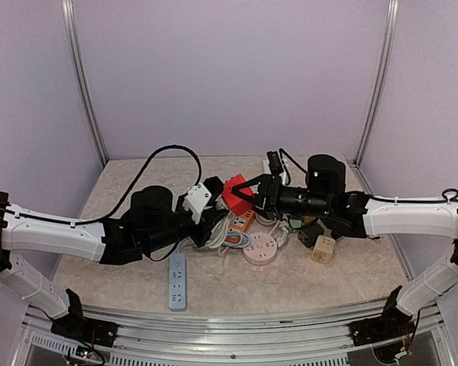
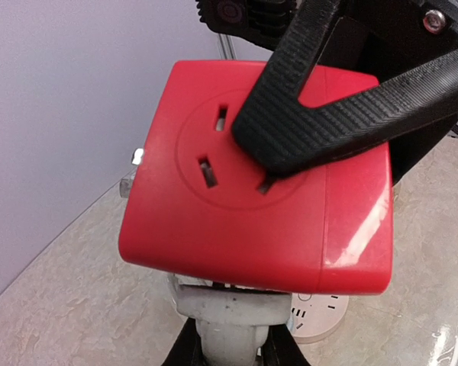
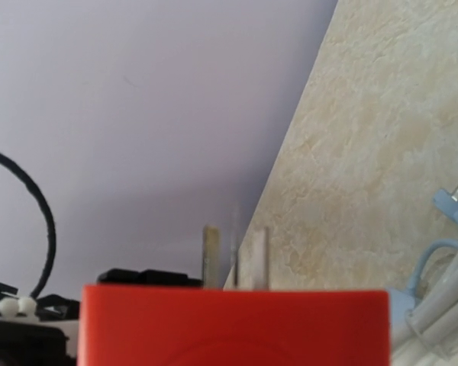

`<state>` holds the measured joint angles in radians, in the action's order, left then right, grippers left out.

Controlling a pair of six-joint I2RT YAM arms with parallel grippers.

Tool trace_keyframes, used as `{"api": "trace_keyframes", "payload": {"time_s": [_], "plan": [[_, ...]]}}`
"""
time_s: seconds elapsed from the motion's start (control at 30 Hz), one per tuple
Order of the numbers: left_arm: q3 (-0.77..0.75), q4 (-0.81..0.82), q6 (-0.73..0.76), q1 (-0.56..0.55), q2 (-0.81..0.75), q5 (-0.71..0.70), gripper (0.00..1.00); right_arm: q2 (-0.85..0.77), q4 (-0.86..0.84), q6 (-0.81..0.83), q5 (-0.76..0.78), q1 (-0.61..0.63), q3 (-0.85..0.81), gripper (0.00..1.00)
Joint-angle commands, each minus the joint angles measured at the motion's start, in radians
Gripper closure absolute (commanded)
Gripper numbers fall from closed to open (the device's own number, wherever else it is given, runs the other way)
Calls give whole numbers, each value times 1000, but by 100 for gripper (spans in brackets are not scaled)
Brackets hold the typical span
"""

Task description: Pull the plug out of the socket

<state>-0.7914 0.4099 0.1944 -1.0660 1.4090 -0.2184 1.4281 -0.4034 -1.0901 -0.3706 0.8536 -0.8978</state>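
"Where's the thing it has to pull apart?"

"Up off the table (image 1: 351, 278), between the two arms, toward the far middle. The red socket cube (image 1: 233, 194) sits in the right gripper (image 1: 243, 192). One black finger (image 2: 313, 122) lies flat across the slotted face. I'd call that a clamp on the cube, though the other finger is hidden behind it."

"And the plug?"

"The white plug (image 2: 227, 313) looks seated in the face of the cube turned toward the left arm. The left gripper (image 2: 229, 345) is clenched on it, with a black finger on either side of the white body."

"So which way does it come out?"

"The plug lies just left of the cube, touching it. The line through both runs left to right, from one wrist to the other. I reckon the pull has to follow that line, with the left arm drawing left and the right arm holding firm. A sideways tug would likely lever the pins."

"Anything in the way?"

"Only clutter underneath. There's an orange power strip (image 1: 243, 221) and a round pink socket (image 1: 259, 249) on the table below the lifted pair. Two metal prongs (image 3: 211, 255) show at one edge of the cube, but I can't tell which side they leave from."
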Motion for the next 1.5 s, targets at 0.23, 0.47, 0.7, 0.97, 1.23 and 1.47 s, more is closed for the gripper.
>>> {"api": "trace_keyframes", "payload": {"time_s": [0.23,0.47,0.7,0.97,1.23,1.47], "plan": [[4,169,-75,-18,0,23,100,-92,-150,-4,102,-19,33,100],[3,157,-90,-7,-4,77,100,-109,-80,46,125,-20,17,100],[-1,51,-122,48,-56,235,100,-129,114,167,191,-20,-41,100],[-24,-49,-116,76,-91,310,100,-86,277,261,184,-20,-125,100],[-28,-45,-120,83,-86,315,100,-64,325,302,181,-20,-156,100],[-20,8,-124,69,-70,274,100,-65,266,264,168,-19,-130,100]]}}
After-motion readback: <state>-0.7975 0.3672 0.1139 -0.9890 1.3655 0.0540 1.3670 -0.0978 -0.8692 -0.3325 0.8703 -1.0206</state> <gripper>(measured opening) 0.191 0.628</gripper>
